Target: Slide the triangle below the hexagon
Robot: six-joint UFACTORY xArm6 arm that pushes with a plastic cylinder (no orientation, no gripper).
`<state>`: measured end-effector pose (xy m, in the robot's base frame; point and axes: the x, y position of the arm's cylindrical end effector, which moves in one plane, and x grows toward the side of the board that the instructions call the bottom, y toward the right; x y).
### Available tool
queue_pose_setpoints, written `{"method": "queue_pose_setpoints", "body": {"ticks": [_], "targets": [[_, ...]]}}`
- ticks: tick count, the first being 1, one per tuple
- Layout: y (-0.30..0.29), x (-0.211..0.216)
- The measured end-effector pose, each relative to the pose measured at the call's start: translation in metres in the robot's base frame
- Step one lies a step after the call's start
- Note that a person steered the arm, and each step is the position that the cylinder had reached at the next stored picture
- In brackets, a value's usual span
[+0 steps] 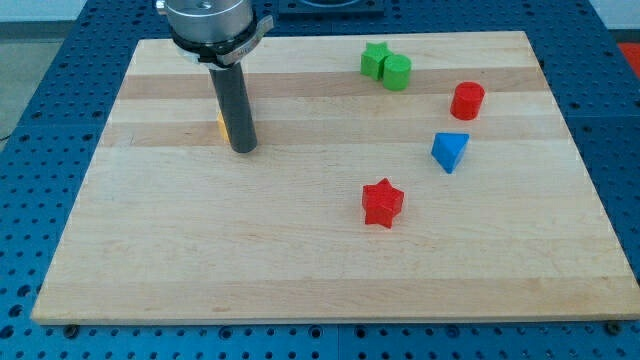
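Note:
My tip [243,149] rests on the board at the view's upper left. A yellow block [221,127] shows only as a sliver at the rod's left side; its shape is hidden and it seems to touch the rod. The blue triangle [450,151] lies far to the right of my tip, at the view's right. A red stubby block [467,101], round or hexagonal, sits just above the triangle and slightly to its right. A green stubby block [397,72] of similar shape sits near the view's top, touching a green star [374,60].
A red star [382,203] lies near the board's middle, below and left of the blue triangle. The wooden board [150,250] sits on a blue perforated table [30,100]. The arm's mount hangs over the board's upper left edge.

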<state>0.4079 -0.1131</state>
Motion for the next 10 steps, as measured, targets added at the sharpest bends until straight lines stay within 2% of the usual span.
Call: {"method": "queue_pose_setpoints", "body": {"ticks": [1, 2, 3, 4, 5, 6, 7, 10], "targets": [[0.002, 0.013], [0.048, 0.018], [0.095, 0.005], [0.149, -0.024], [0.223, -0.025], [0.287, -0.008], [0.288, 0.014], [0.097, 0.022]]}}
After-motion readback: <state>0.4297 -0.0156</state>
